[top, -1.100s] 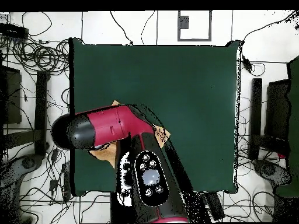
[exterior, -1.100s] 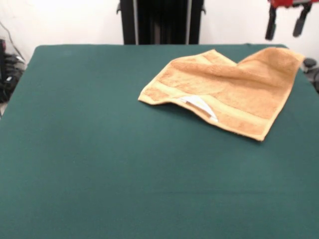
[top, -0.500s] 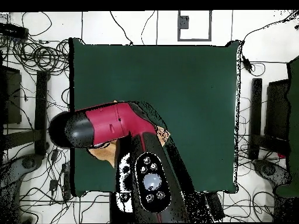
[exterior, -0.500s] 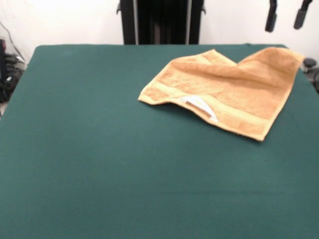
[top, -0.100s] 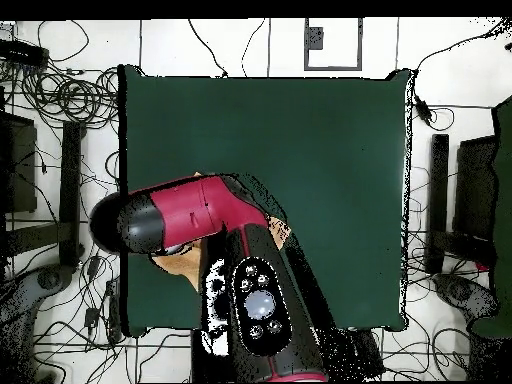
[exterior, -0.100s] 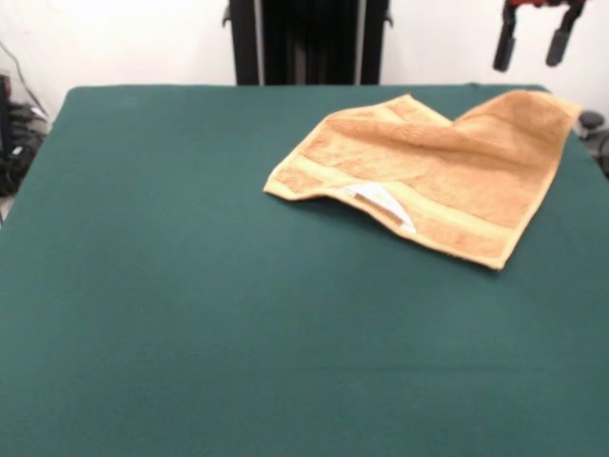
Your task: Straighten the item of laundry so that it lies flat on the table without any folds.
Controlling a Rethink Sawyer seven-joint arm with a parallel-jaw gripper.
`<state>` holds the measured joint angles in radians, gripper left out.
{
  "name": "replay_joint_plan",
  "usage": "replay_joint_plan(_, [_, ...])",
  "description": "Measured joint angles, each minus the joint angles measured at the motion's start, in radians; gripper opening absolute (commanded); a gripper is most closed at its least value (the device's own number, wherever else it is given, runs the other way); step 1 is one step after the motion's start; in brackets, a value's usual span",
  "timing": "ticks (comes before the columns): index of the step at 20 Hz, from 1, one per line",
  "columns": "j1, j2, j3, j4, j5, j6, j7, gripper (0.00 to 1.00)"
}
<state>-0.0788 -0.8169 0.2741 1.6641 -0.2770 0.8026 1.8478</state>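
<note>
Towel still folded, gripper up off it

Tan-orange terry-cloth towel [exterior, -0.100s: 433,171] w/ woven band stripes lies on the big dark green felt-covered table [exterior, -0.100s: 190,314], at the far right part in the front view, its right corner reaching the table's edge. Not flat: one side is doubled over, leaving a V-notch along the far edge, & a small white label [exterior, -0.100s: 381,202] shows at the lifted near edge.

Hidden/cut off: in the overhead view the red & black arm [top, -0.100s: 200,215] covers nearly all the towel; only tan slivers peek out beside it [top, -0.100s: 183,265]. Gripper can't be made out there. Front view shows just the gripper [exterior, -0.100s: 531,43] at the top edge, body cropped, hanging above the towel's far right corner, not touching. Its two black fingers [exterior, -0.100s: 501,49] stand apart, nothing between them.

Vs half a sec ago: gripper has shifted slightly left, w/ some red of its body now showing. Towel & label unchanged.
</note>
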Motion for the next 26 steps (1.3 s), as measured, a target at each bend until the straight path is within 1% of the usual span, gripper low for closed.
replay_joint_plan(9, [-0.04,0.032,0.0,-0.002,-0.024,0.0,0.0,1.0])
replay_joint_plan(15, [-0.045,0.078,0.0,-0.005,-0.026,0.0,0.0,1.0])
replay_joint_plan(16, [-0.045,0.097,0.0,-0.006,-0.027,0.0,0.0,0.0])
replay_joint_plan(21, [-0.045,0.121,0.0,-0.006,-0.03,0.0,0.0,0.0])
replay_joint_plan(26, [-0.045,0.159,0.0,-0.018,-0.08,-0.001,0.0,0.0])
